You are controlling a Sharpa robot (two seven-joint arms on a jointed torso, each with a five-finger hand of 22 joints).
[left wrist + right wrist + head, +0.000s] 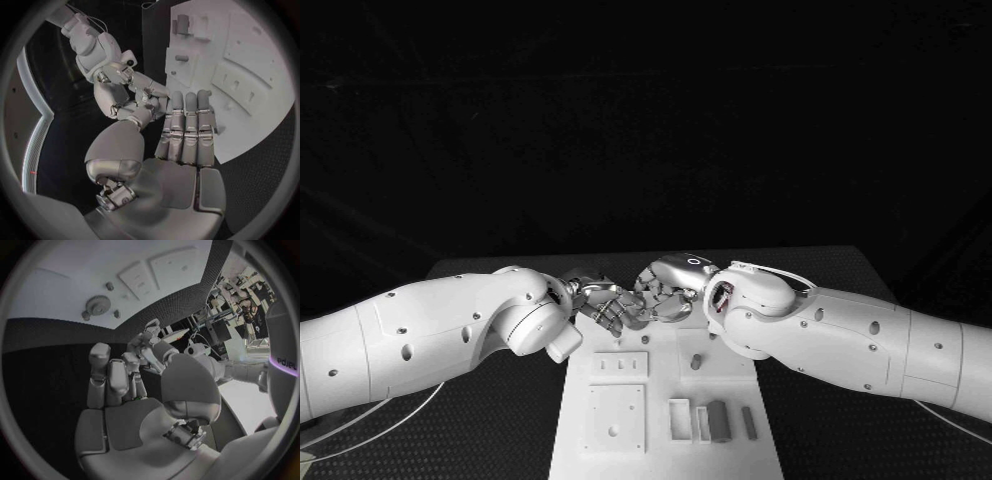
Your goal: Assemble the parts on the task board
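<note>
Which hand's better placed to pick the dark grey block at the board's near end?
Right hand, probably. The dark grey block stands on the task board, right side, near the right arm; the left hand would cross the board. Both hands meet at its far end.

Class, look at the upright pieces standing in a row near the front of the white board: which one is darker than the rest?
The grey block, third from the left in the row on the task board. Its left neighbour is as pale as the board, its right one a lighter grey.

You see a matt white task board [668,440], plastic-looking and smooth. Both arms wear glossy white shells. Left hand [606,305] and right hand [664,292]: polished silver metal, reflective. The desk [834,400] surface is black, finely textured, matt.
</note>
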